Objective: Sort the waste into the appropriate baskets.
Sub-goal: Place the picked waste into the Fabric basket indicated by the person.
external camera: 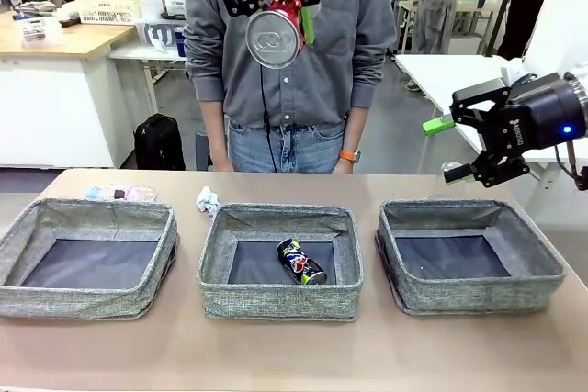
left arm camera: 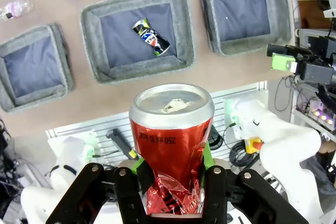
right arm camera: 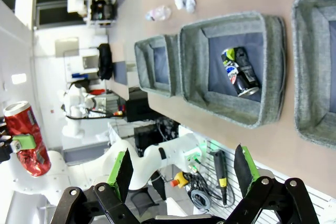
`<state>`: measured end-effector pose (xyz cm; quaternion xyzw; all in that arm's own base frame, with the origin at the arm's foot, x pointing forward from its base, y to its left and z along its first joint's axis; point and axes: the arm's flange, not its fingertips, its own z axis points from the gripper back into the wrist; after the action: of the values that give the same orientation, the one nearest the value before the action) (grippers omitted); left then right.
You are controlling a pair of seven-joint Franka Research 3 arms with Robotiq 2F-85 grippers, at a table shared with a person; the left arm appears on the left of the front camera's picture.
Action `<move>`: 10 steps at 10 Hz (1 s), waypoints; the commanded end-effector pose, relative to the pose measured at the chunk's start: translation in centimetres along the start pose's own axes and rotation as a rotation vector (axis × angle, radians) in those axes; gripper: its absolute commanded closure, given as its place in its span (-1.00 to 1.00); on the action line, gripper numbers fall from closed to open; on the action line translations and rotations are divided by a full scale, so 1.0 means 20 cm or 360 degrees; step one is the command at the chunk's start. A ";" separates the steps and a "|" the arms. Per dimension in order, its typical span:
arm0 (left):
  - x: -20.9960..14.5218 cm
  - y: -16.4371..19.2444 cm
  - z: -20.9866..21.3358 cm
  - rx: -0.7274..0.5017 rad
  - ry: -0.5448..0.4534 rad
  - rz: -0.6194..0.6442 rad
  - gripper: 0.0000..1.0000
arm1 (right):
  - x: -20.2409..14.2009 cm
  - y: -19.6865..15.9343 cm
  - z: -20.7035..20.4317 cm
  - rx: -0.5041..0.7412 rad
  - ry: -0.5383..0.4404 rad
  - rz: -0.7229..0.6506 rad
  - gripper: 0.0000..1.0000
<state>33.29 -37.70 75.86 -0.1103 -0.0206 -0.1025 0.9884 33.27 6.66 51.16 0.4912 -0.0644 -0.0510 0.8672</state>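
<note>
From the front, the left pincer [external camera: 281, 8] hangs at 12 o'clock, high above the bench [external camera: 294, 355] and in front of the person [external camera: 285, 89] standing at the far side. It holds the crushed red can [external camera: 273, 39] with a round silver end turned toward the camera. The left wrist view adds the grip itself: both green pads press the can's crumpled lower body, and the jaws are closed partway around it. Straight past the can in that view sits the middle basket [external camera: 276, 300].

A crushed dark can [external camera: 300, 262] lies aslant on the middle basket's floor. The left basket [external camera: 83, 302] and right basket [external camera: 478, 293] have nothing in them.

The right pincer [external camera: 447, 147] hovers at 3 o'clock in the front view, above the right basket's far edge. The right wrist view shows its jaws spread wide with nothing between them, and far off at 8 o'clock the red can seen side-on.

The crumpled white paper [external camera: 208, 199] rests on the bench at 11 o'clock of the middle basket, just beside its far left corner. The clear plastic bottle [external camera: 119, 194] lies at 12 o'clock of the left basket.
</note>
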 end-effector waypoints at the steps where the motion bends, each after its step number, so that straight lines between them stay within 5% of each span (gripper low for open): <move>1: -0.02 0.01 0.00 0.0010 -0.0004 0.0009 0.36 | 0.01 0.01 0.01 0.0001 0.0015 0.0010 -1.00; 10: -0.02 0.01 0.00 0.0010 -0.0004 0.0009 0.36 | 0.01 0.01 0.01 0.0001 0.0015 0.0010 -1.00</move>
<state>33.29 -37.70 75.86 -0.1103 -0.0207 -0.1026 0.9884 33.27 6.66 51.16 0.4912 -0.0644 -0.0510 0.8672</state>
